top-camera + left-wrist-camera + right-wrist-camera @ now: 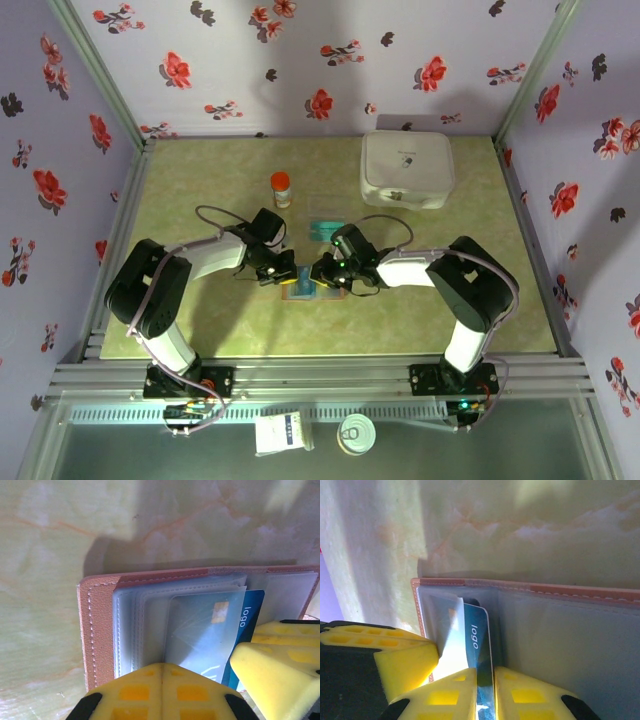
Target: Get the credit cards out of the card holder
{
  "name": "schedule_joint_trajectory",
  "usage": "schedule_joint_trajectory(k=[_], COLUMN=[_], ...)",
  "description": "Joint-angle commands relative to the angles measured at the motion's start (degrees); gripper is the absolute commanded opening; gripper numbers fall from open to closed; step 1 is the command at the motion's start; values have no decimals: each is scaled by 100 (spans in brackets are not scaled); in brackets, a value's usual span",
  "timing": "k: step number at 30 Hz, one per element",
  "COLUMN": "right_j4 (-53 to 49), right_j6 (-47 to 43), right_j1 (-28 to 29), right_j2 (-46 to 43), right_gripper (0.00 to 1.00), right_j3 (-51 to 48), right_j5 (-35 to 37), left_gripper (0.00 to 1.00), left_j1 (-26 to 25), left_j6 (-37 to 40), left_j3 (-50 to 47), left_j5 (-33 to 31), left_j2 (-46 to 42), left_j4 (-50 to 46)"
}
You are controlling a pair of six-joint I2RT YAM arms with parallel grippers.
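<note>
The brown card holder [300,290] lies open on the table between both grippers, its clear blue-grey pockets [150,625] facing up. A blue credit card [476,635] printed "logo" sticks partway out of a pocket, and my right gripper [494,669] is part open around its free edge. My left gripper [161,666] is shut with nothing between its fingers, its tips pressing down on the pocket panel next to that card [251,611]. In the top view the left gripper [283,272] and right gripper [318,272] nearly meet over the holder. Another teal card [325,230] lies loose just behind them.
A white rounded case [405,170] sits at the back right. A small orange-capped bottle [282,189] stands behind the left arm. Flowered walls close in the table [200,330] on three sides.
</note>
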Motion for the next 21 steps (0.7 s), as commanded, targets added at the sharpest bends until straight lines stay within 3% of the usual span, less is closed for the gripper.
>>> schedule_joint_trajectory(k=[1, 6, 21], right_j4=[332, 226, -1134], right_j6=[99, 20, -670], right_j1=[-31, -65, -345], right_j2=[-98, -152, -801], right_gripper=[16, 12, 12], right_j3=[-86, -134, -132], right_j5=[-172, -84, 335], left_gripper=[1, 1, 1], left_j1=[-22, -22, -26], left_j6=[68, 66, 53], left_j3=[-76, -68, -26], left_j5=[-103, -103, -123], left_j2=[32, 38, 41], left_j4=[-199, -214, -257])
